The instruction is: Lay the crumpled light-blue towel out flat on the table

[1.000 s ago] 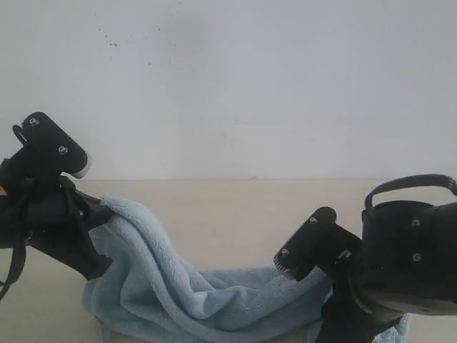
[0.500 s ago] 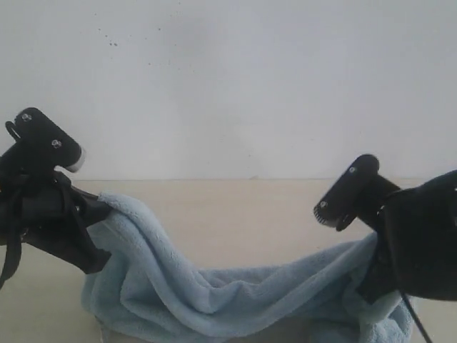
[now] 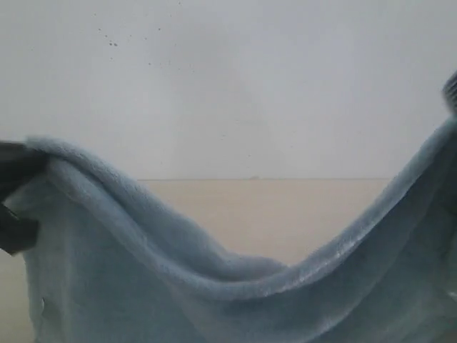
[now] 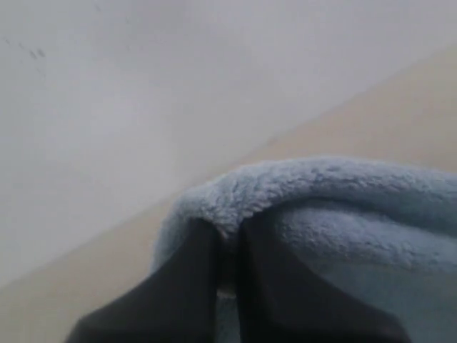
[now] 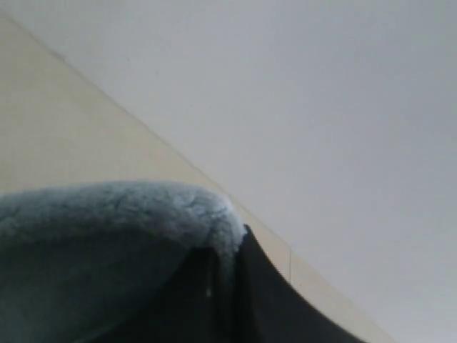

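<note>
- Holding the towel (image 3: pixel 214 293) up by two points looks like the step in hand. In the exterior view it hangs as a sagging sheet, high at 9 o'clock and at 3 o'clock and lowest toward 6 o'clock. The bench (image 3: pixel 285 214) shows behind the dip.
- The left claw (image 4: pixel 227 239) is clenched on a fold of the towel's edge, with fluffy pile bulging over both fingers.
- The right claw (image 5: pixel 227 261) is clamped on a rounded bunch of towel in the same way, with the wall (image 5: pixel 321 107) beyond it.
- Whether either grip sits at a true corner cannot be told. Both seem to pinch bunched cloth rather than a single hem.
- Draw the claws apart, toward 9 and 3 o'clock, until the middle sag shallows. Stop short of a hard pull, because thick pile could probably slip out of such narrow fingers.
- Hold both ends level so the sheet does not skew.
- Lower the hanging edge onto the bench first, then lay the rest down away from it. Let go only once the cloth rests flat.
- The towel's lower edge is out of frame, so whether it touches the bench is unknown.
</note>
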{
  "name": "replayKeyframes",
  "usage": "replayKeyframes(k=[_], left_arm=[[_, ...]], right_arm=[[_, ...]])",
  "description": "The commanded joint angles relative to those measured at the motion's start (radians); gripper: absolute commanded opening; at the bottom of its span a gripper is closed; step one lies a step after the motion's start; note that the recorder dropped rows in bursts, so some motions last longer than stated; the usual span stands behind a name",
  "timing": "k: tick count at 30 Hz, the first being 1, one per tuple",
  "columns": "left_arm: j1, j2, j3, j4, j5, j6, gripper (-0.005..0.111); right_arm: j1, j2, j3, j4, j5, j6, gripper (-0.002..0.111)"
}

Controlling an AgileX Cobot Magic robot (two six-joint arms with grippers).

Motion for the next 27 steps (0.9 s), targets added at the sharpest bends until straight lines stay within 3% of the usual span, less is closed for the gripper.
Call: replayKeyframes(k=[1, 3, 6, 11, 18, 23, 27], left_arm=[[0.003, 0.247, 0.012, 0.001, -0.006, 0.030, 0.004], [0.003, 0.305, 0.008, 0.001, -0.013, 0.024, 0.004], [0.003, 0.352, 0.008, 0.001, -0.027, 0.024, 0.004], [0.003, 0.354, 0.008, 0.001, -0.075, 0.024, 0.004], [0.003, 0.354, 0.008, -0.007, -0.090, 0.024, 0.008], [0.003, 0.354, 0.001, -0.015, -0.094, 0.016, 0.026], [0.003, 0.354, 0.001, -0.015, -0.096, 0.016, 0.027]], right_arm=[[0.001, 0.172, 0.010, -0.037, 0.050, -0.017, 0.000], [0.001, 0.232, 0.010, -0.053, 0.089, -0.017, 0.005], [0.001, 0.298, 0.010, -0.079, 0.167, -0.003, 0.021], [-0.045, 0.335, 0.010, -0.162, 0.193, 0.197, 0.041], [-0.191, 0.335, 0.002, -0.124, 0.047, 0.476, 0.042], [-0.241, 0.335, -0.044, 0.106, -0.062, 0.390, 0.042], [-0.241, 0.335, -0.105, 0.321, -0.101, 0.206, 0.042]])
